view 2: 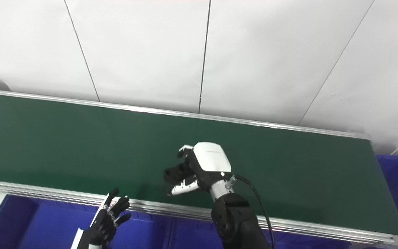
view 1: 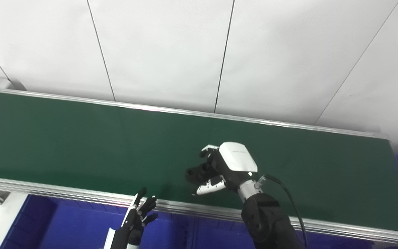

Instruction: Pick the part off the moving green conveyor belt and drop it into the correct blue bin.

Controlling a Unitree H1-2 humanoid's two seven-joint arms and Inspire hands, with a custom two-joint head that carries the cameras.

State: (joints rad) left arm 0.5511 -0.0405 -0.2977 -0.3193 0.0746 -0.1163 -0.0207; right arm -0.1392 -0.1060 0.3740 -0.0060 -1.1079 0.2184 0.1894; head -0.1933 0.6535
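Over the near half of the green conveyor belt (view 1: 81, 138), the right hand (view 1: 219, 169) is partly curled, fingers and thumb just above the belt surface. Whether there is anything between the dark fingers, and in what shape, is hard to make out. Left hand (view 1: 140, 216) waits low at the near rail, fingers spread, holding nothing. Blue bins (view 1: 64, 224) sit below the near edge, likely placed for a short drop.
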